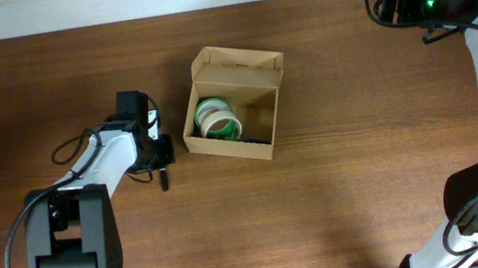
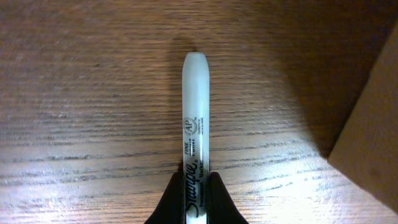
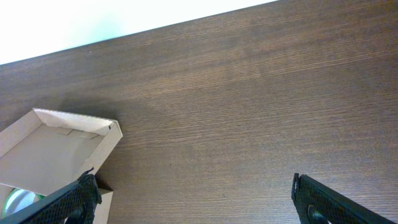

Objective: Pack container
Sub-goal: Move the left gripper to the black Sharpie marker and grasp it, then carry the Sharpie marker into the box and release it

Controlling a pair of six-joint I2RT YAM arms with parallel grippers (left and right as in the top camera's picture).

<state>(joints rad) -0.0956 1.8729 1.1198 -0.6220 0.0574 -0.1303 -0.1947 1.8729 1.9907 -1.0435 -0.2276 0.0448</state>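
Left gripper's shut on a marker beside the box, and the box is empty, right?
No, the box isn't empty: the overhead view shows tape rolls inside it. The left gripper is shut on the marker beside the box.

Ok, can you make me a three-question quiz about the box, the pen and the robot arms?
1. Where is the marker?
A inside the box
B in the left jaws, outside the box
C in the right jaws

2. What colour is the box?
A blue
B red
C brown

3. How is the box's lid?
A open
B taped shut
C torn off

Answers:
1 B, the left wrist view shows the jaws shut on it, with the box off to one side.
2 C, it is plain tan-brown cardboard.
3 A, the flap stands back and tape rolls show inside.
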